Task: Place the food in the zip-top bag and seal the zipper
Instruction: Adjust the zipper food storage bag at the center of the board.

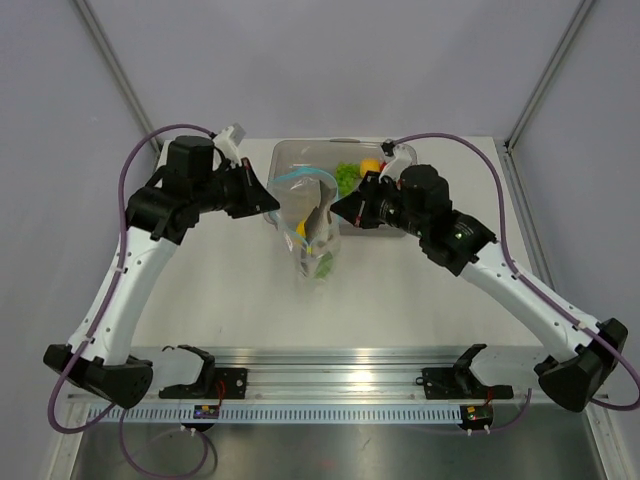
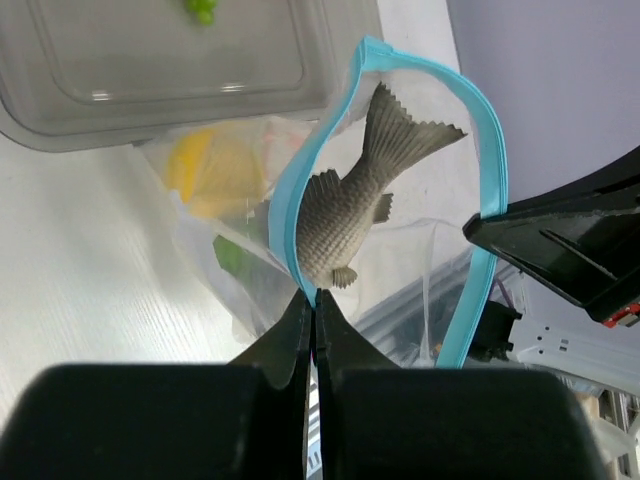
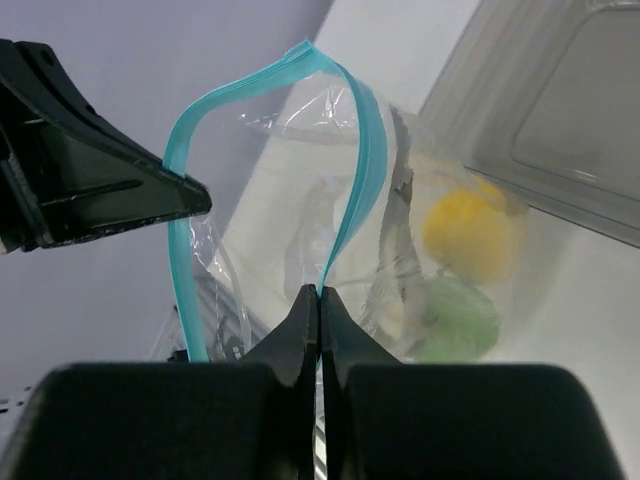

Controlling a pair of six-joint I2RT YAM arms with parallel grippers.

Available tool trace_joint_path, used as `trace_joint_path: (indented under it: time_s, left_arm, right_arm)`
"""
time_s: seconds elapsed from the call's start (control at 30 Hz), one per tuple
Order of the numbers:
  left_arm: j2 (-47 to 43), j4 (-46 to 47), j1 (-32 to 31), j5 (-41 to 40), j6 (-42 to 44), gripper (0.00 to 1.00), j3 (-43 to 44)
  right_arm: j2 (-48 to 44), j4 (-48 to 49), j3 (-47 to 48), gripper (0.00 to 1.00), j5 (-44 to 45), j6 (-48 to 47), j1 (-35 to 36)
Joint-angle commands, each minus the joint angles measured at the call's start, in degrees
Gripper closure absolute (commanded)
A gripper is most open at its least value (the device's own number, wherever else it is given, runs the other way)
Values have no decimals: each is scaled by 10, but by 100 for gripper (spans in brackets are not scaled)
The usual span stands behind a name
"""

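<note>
Teal-blue zipper (image 2: 287,205) curves in an open loop at the mouth of the zip-top bag (image 1: 312,238), which sits mid-table just in front of the clear tray (image 1: 297,153) at the far edge. On one end of the strip the left gripper (image 2: 312,300) has its fingers pressed tight; on the opposite end the right gripper (image 3: 320,295) is clamped the same way. Inside, the fish (image 2: 345,215) stands lengthwise, tail fanned toward the mouth, head down. Deep in the bag, the right wrist view adds a yellow fruit (image 3: 470,230) and a green fruit (image 3: 455,320). The overhead view shows grapes (image 1: 347,177) and an orange-yellow fruit (image 1: 371,167) lying in the tray.
</note>
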Motion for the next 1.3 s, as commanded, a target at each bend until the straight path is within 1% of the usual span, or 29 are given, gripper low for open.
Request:
trace_joint_path:
  time_s: [0.0,0.07,0.13,0.23,0.37,0.4,0.5,0.53,0.57,0.63,0.7,0.77,0.8,0.83,0.9,0.93,1.03,1.1,1.2,1.23,1.27]
  left_arm:
    - [31,45,1,42,-2,100,-68]
    - [45,31,1,50,4,100,-62]
    - [42,4,0,50,14,100,-21]
    - [3,6,0,53,9,100,35]
    - [-32,9,0,56,3,100,59]
    - [-34,9,1,56,2,100,52]
    - [-35,23,1,57,-7,100,-27]
    - [-34,33,0,62,-11,100,-52]
    - [-35,39,0,70,-13,100,-111]
    - [-36,52,-2,53,-10,100,-159]
    - [-25,45,-2,33,2,100,-173]
    - [-6,-1,-2,23,20,100,-135]
    - [-5,-12,-2,21,25,100,-81]
    - [-6,-26,-2,17,28,100,-55]
    - [-17,-35,-2,-5,26,100,1]
    - [-18,-48,-2,-12,22,100,54]
    - [-20,-56,-1,-16,17,100,105]
    - [-29,-45,-2,-5,9,100,95]
    - [-37,-15,-2,11,-8,100,14]
    - [-38,-9,-2,22,-11,100,-7]
    - [-39,-2,-2,28,-15,100,-53]
  right_arm:
    - [48,-23,-28,100,45,-9,4]
    - [55,-34,-3,100,39,-15,4]
    - [44,-25,22,100,24,-21,4]
    - [21,-18,57,100,8,-29,5]
    - [5,-1,54,100,-19,-23,5]
    - [8,2,47,100,-19,-18,5]
    - [29,11,-4,100,-26,-2,6]
    - [36,18,-40,100,-29,11,6]
    - [50,27,-57,100,-32,16,6]
    - [69,36,-90,100,-39,26,6]
    - [79,27,-86,100,-54,19,6]
    - [79,10,-53,100,-62,8,6]
    - [76,2,-39,100,-60,0,7]
    - [71,-6,-10,100,-57,-13,9]
    - [57,-20,14,100,-51,-28,9]
    - [52,-23,29,100,-50,-30,9]
    - [26,-16,28,100,-54,-27,9]
    - [19,-6,13,100,-55,-17,10]
    - [21,4,-34,100,-61,3,10]
    - [25,11,-64,100,-66,9,10]
    - [27,25,-80,100,-76,17,10]
